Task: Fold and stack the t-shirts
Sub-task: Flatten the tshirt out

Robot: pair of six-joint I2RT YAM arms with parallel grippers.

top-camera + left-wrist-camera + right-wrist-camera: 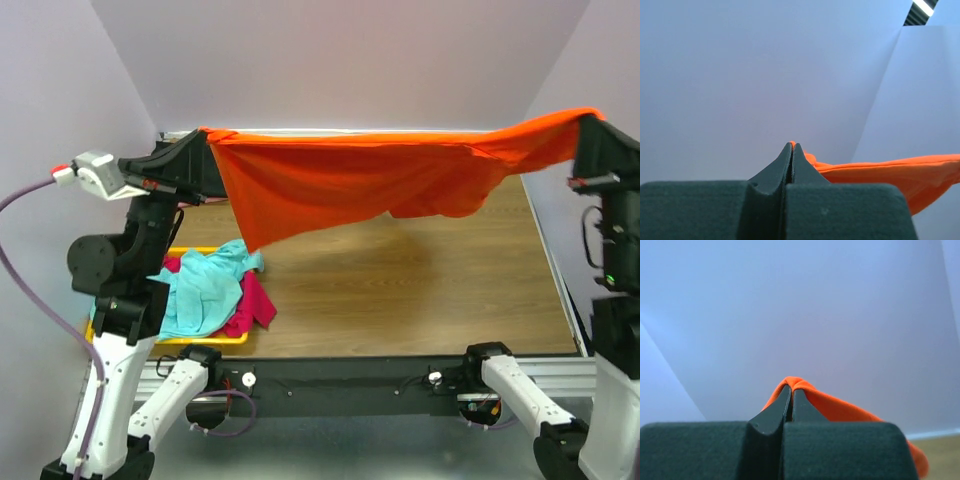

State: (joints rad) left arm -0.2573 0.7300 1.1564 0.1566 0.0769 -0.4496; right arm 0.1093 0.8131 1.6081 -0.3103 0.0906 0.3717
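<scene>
Two claws are clenched on the orange t-shirt (350, 185): my left claw (792, 147) pinches one end of its upper edge, my right claw (792, 389) the other. I judge it hangs stretched between them, well above the tabletop (420, 300), to spread flat for folding. A teal t-shirt (205, 290) and a magenta t-shirt (258, 305) lie in the yellow tray (215, 340).
</scene>
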